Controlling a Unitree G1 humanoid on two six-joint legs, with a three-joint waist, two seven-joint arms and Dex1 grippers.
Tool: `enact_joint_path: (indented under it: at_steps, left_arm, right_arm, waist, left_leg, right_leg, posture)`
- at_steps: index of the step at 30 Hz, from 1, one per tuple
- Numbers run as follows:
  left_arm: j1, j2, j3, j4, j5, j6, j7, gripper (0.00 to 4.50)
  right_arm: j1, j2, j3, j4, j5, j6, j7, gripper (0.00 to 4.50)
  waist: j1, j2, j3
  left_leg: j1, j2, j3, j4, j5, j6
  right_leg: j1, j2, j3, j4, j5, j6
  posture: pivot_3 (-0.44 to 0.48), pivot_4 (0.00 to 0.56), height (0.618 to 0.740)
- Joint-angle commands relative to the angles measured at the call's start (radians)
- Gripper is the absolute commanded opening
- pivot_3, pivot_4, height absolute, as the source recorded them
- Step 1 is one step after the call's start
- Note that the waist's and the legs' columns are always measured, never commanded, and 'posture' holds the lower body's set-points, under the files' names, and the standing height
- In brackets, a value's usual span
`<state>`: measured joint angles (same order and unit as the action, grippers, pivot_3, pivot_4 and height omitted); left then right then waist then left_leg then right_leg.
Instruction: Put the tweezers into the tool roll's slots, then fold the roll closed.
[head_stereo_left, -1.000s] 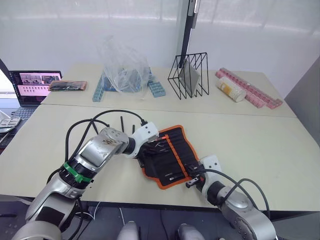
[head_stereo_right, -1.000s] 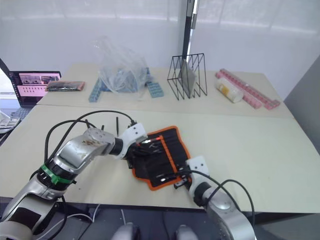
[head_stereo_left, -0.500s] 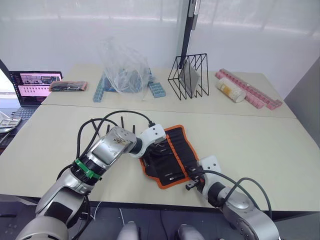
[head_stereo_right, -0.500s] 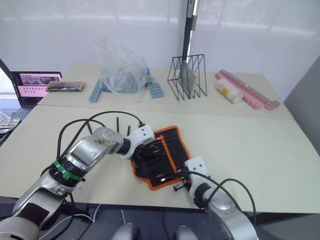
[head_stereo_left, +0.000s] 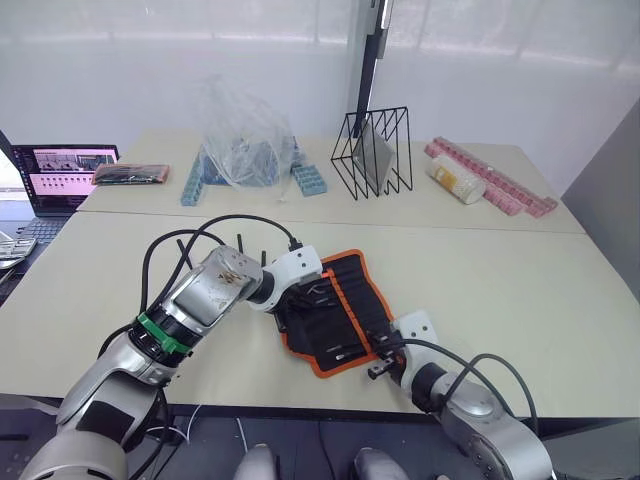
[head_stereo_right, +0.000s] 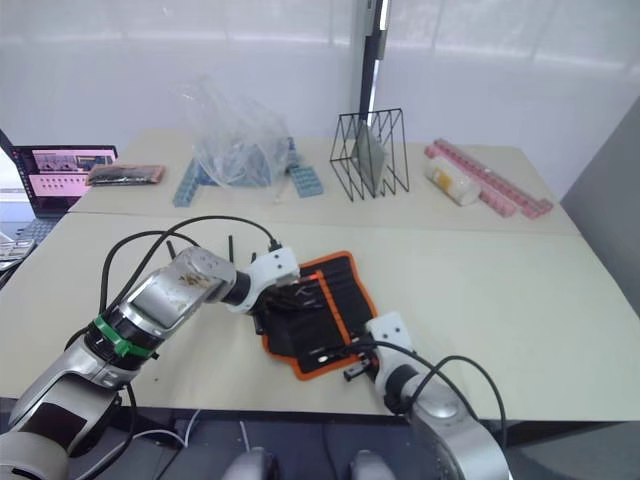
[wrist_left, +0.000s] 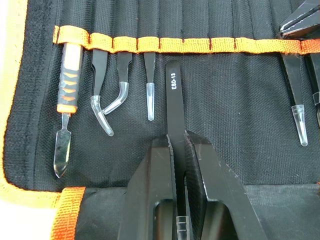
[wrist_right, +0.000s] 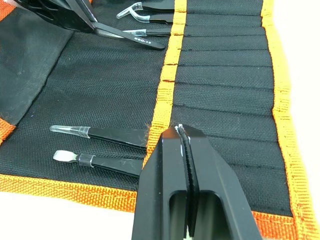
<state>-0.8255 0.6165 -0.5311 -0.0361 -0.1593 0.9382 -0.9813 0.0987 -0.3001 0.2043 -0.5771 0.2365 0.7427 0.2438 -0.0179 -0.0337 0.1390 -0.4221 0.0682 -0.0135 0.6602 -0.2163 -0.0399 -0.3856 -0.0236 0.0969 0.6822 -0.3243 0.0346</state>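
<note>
The tool roll (head_stereo_left: 345, 300) lies open on the table, black with orange binding. My left gripper (wrist_left: 176, 140) is shut on one black tweezers (wrist_left: 173, 95), whose free end lies just below the orange band (wrist_left: 210, 45) of the slots, beside three capped tweezers and an orange-handled tool in their pockets. In the eye view this gripper (head_stereo_left: 305, 290) is over the roll's left half. My right gripper (wrist_right: 183, 131) is shut, its tips resting on the roll's middle orange band by empty slots (wrist_right: 225, 75), at the roll's near right corner (head_stereo_left: 375, 352). Loose tweezers (head_stereo_left: 239, 244) lie beyond my left arm.
At the back stand a laptop (head_stereo_left: 60, 170), a black-orange packet (head_stereo_left: 133, 174), a plastic bag over blue blocks (head_stereo_left: 245, 140), a black wire rack (head_stereo_left: 373, 150), a pale cylinder (head_stereo_left: 455, 180) and pink strips (head_stereo_left: 495, 178). The table's front edge runs just below the roll.
My left gripper shifted a little right over the roll, then back, still holding the tweezers. The right gripper and the roll stayed put; the camera moved slightly.
</note>
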Motion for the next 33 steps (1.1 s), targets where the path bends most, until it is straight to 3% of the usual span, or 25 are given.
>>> enact_joint_path:
  at_steps: [1, 33]
  left_arm:
    - [-0.035, 0.001, -0.001, -0.010, 0.016, -0.007, -0.020, 0.00]
    - [-0.071, -0.295, -0.048, 0.325, 0.180, -0.216, 0.041, 0.00]
  right_arm:
    - [0.044, 0.005, 0.064, 0.113, -0.016, 0.062, 0.004, 0.02]
    - [0.014, 0.026, 0.078, 0.009, -0.014, 0.199, -0.010, 0.02]
  waist:
    - [-0.002, 0.000, 0.000]
    - [0.003, 0.000, -0.004]
  left_leg:
    - [0.000, 0.000, 0.000, 0.000, 0.000, 0.000]
    - [0.000, 0.000, 0.000, 0.000, 0.000, 0.000]
  right_leg:
    - [0.000, 0.000, 0.000, 0.000, 0.000, 0.000]
    - [0.001, 0.000, 0.000, 0.000, 0.000, 0.000]
  posture:
    - [0.000, 0.150, 0.705]
    - [0.000, 0.150, 0.705]
